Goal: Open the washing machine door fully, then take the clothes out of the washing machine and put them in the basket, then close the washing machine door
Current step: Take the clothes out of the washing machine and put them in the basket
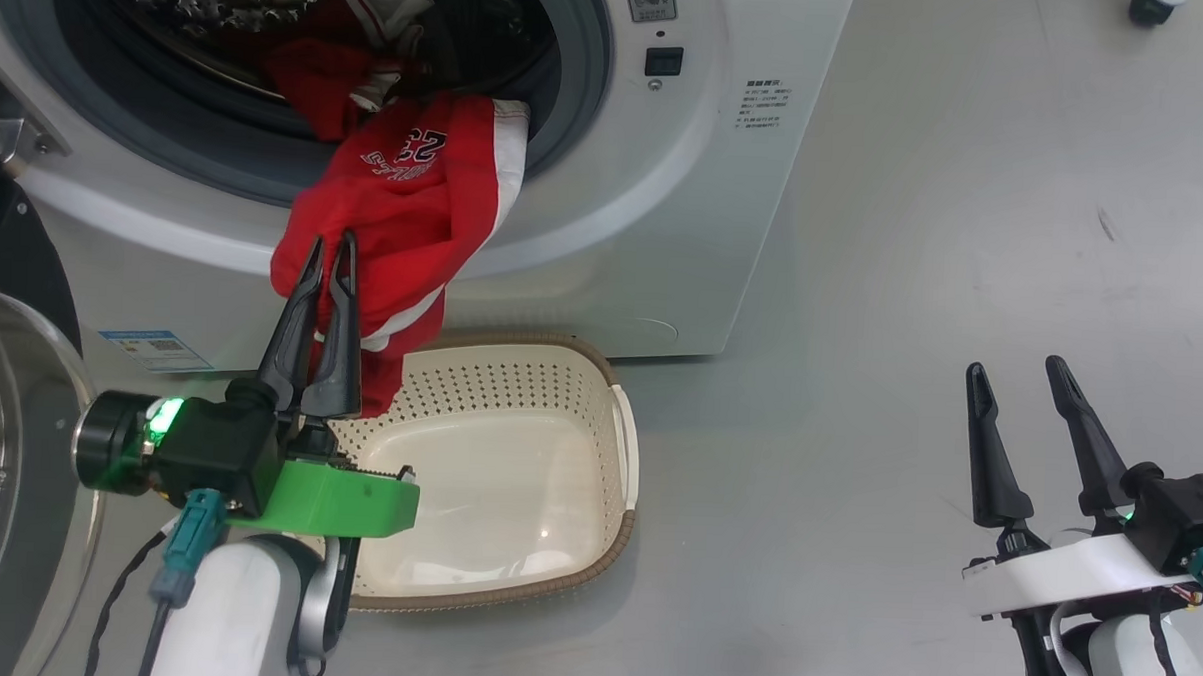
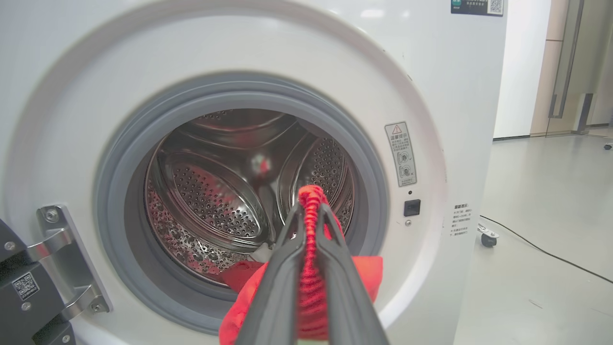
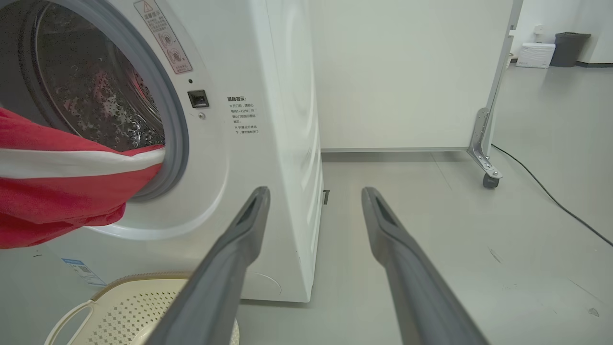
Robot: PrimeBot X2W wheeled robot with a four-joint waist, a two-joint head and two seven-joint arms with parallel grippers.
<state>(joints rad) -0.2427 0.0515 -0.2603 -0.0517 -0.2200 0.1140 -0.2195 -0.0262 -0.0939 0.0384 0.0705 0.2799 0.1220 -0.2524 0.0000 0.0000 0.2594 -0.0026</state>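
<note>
One red garment (image 1: pixel 406 201) pinched in my left claw (image 1: pixel 330 243) hangs over the basket (image 1: pixel 521 343); door (image 1: pixel 13 428) open, more clothes (image 1: pixel 315 83) in the washing machine (image 1: pixel 665 230), right claw (image 1: pixel 1014 365) spread.

- Pale grey, glossy floor (image 1: pixel 967 191), faintly scuffed at right.
- White panel (image 3: pixel 407 72) on a small wheel (image 3: pixel 488 181), upper middle.
- Black cable (image 3: pixel 550 197) at right.
- Dark bin (image 3: pixel 569 48), top right corner.

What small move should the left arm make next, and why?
Probably draw the left gripper back and down toward the basket: its jaws are shut on the red garment, which drapes over the lip of the washing machine, above the basket.
</note>
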